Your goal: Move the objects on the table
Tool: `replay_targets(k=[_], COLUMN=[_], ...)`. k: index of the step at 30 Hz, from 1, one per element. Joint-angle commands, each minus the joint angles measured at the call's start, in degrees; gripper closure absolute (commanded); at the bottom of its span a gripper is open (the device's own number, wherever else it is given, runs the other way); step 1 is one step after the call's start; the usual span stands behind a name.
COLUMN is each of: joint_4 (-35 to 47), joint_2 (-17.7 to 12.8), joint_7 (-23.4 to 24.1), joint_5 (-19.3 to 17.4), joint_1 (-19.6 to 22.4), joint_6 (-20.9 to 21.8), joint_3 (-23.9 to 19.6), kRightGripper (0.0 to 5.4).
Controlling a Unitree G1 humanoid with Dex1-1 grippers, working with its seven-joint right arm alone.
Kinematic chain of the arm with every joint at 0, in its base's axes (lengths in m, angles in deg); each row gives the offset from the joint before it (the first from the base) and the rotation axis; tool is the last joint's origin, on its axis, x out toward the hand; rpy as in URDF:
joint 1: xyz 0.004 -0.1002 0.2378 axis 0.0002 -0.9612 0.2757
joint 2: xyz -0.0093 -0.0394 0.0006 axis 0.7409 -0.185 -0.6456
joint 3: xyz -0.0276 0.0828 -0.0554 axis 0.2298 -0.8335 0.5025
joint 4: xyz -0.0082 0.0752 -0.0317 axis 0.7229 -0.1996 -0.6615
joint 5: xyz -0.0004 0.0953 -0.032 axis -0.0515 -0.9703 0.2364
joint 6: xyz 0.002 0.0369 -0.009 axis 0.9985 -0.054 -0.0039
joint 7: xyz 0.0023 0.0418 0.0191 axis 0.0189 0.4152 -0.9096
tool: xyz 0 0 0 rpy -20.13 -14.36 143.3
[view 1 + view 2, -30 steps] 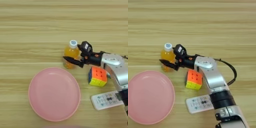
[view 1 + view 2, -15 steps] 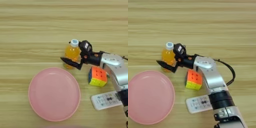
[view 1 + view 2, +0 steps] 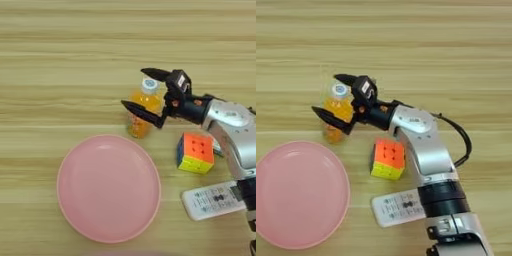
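The right gripper point(image 3: 145, 90) has its jaws spread wide, one black finger on each side of the small orange juice bottle point(image 3: 142, 112), which stands upright between them and is not gripped. The pink plate point(image 3: 108, 187) lies near the bottle, the puzzle cube point(image 3: 195, 152) just beside it and the white remote control point(image 3: 212, 200) beyond the cube, all on the desk point(image 3: 60, 60). No writing can be read on the bottle or the remote.
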State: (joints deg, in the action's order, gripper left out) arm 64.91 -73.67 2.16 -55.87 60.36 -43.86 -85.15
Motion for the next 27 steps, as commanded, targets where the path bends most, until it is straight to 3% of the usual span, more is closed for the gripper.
replay_targets(k=[1, 10, 14, 22, 27], joint_4=[5.23, 9.83, 11.9, 10.27, 5.77], joint_2=[-1.04, -0.92, -1.66, -6.95, -9.62], joint_7=[1.71, 2.02, 1.07, -1.53, -3.13], joint_5=[-2.24, -6.21, -9.77, -15.51, -14.54], joint_1=[4.64, 4.58, 3.99, 1.69, -0.98], joint_6=[0.84, 1.39, 1.66, 0.09, 1.35], joint_3=[-2.41, -5.24, -7.67, -15.48, -17.63], kRightGripper=[0.03, 0.03, 0.03, 0.03, 0.03])
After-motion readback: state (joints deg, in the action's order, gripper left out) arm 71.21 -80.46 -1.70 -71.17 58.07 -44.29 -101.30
